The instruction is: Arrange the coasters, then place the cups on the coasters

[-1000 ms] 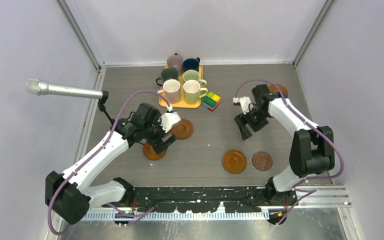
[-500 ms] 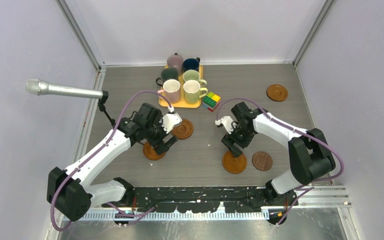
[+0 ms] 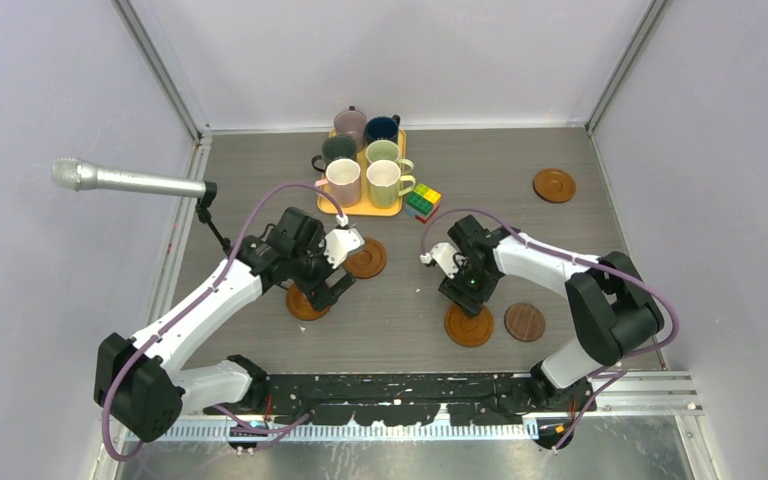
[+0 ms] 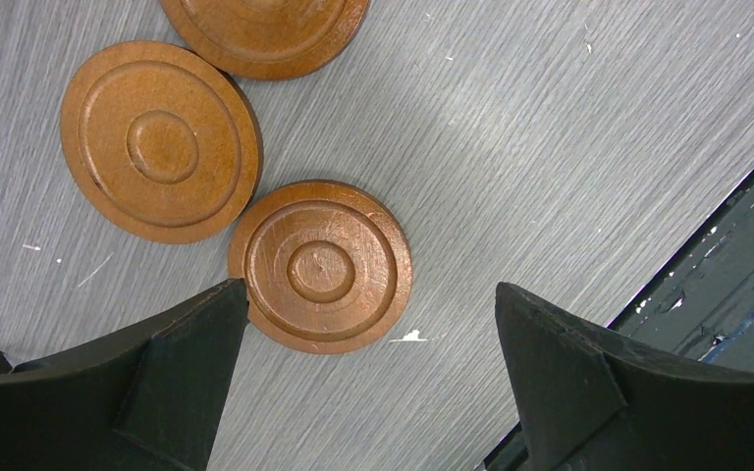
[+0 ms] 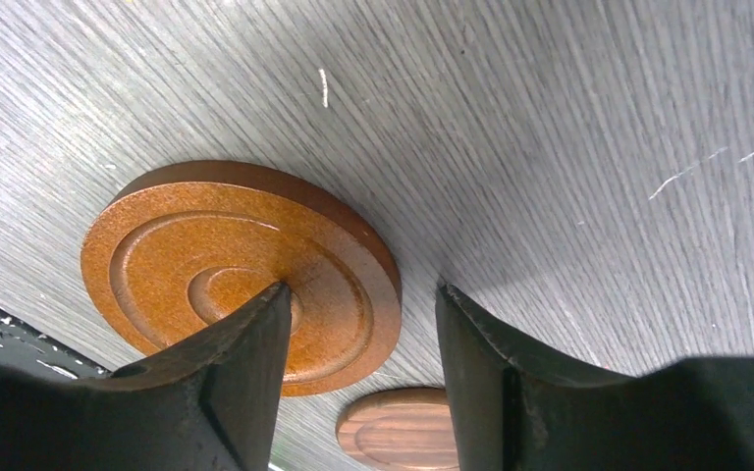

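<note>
Right gripper (image 5: 358, 294) stood half open astride rim of front coaster (image 5: 187, 265), dark coaster (image 3: 524, 321) lay just beside, left gripper (image 4: 370, 289) hung wide open over three clustered coasters (image 4: 319, 265), lone coaster (image 3: 554, 185) lay far right, six cups (image 3: 343, 182) stood on rear tray (image 3: 370, 210).

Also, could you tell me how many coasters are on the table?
6 coasters. Three cluster under the left pincer; an orange-brown coaster under the right pincer; a darker coaster beside it; a lone coaster far right.
</note>
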Robot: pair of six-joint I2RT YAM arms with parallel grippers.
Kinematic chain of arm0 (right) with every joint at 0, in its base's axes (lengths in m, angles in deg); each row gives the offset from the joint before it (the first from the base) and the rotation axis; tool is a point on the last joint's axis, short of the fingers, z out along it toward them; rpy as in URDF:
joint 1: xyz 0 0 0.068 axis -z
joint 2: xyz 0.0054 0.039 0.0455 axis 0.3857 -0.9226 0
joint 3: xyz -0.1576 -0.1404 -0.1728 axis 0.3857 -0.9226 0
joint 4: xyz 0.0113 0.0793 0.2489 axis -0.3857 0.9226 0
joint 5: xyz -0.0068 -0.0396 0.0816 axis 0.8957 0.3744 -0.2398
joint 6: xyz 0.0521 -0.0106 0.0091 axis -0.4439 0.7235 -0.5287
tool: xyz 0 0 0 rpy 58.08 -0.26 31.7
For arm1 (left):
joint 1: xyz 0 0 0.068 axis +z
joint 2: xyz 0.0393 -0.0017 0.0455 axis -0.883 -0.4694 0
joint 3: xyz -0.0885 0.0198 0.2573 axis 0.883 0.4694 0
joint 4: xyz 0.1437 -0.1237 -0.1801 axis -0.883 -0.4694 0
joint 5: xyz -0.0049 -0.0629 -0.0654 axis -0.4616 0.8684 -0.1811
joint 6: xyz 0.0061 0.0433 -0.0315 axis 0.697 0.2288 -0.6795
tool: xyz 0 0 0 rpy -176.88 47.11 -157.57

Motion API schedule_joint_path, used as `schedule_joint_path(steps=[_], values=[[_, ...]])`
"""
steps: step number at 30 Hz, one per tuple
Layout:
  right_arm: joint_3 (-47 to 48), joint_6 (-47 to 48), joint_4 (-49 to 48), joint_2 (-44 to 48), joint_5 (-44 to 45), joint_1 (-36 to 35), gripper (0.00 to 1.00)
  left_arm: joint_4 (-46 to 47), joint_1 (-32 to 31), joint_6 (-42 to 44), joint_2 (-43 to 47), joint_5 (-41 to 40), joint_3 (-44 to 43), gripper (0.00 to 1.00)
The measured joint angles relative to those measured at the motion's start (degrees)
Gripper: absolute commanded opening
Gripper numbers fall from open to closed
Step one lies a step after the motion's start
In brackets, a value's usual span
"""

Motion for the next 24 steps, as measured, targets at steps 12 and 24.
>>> schedule_joint_path(steps=[12, 24], values=[[17.90, 0.24, 3.43, -15.32, -1.49, 18.56, 0.50, 0.42, 0.00, 0.02, -0.74, -0.04, 0.20, 1.00], [46.23, 0.85, 6.45, -34.18, -2.05, 31.67, 0.48, 0.87, 0.00, 0.02, -1.60, -0.35, 0.28, 1.00]])
